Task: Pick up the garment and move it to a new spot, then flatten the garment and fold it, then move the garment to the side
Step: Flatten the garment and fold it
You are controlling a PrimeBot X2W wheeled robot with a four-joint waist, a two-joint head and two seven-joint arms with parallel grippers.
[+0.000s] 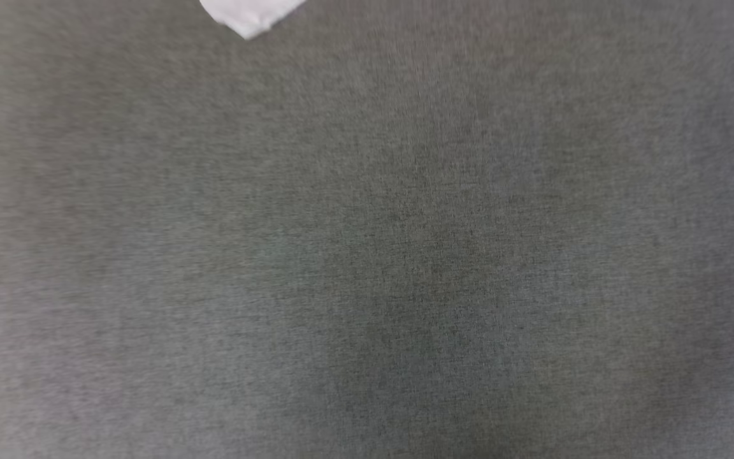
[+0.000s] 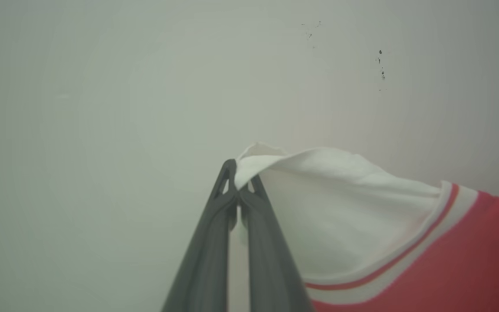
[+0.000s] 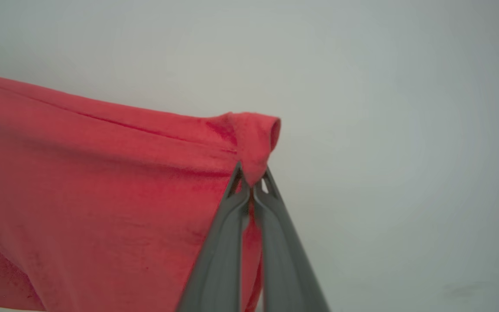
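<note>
In the left wrist view my left gripper (image 2: pixel 239 177) is shut on a white corner of the garment (image 2: pixel 340 208). The white panel runs right into striped trim and red fabric. The right wrist view has my right gripper (image 3: pixel 253 175) shut on a bunched red corner of the garment (image 3: pixel 102 173), which spreads to the left as a taut red sheet against a pale background. A small white tip of the garment (image 1: pixel 249 16) pokes in at the top edge of the blurred head view.
A grey cloth-covered surface (image 1: pixel 367 255) spreads across the head view. A pale wall (image 2: pixel 145 86) with a few dark specks lies behind the left gripper, and a plain pale backdrop (image 3: pixel 405 130) behind the right one.
</note>
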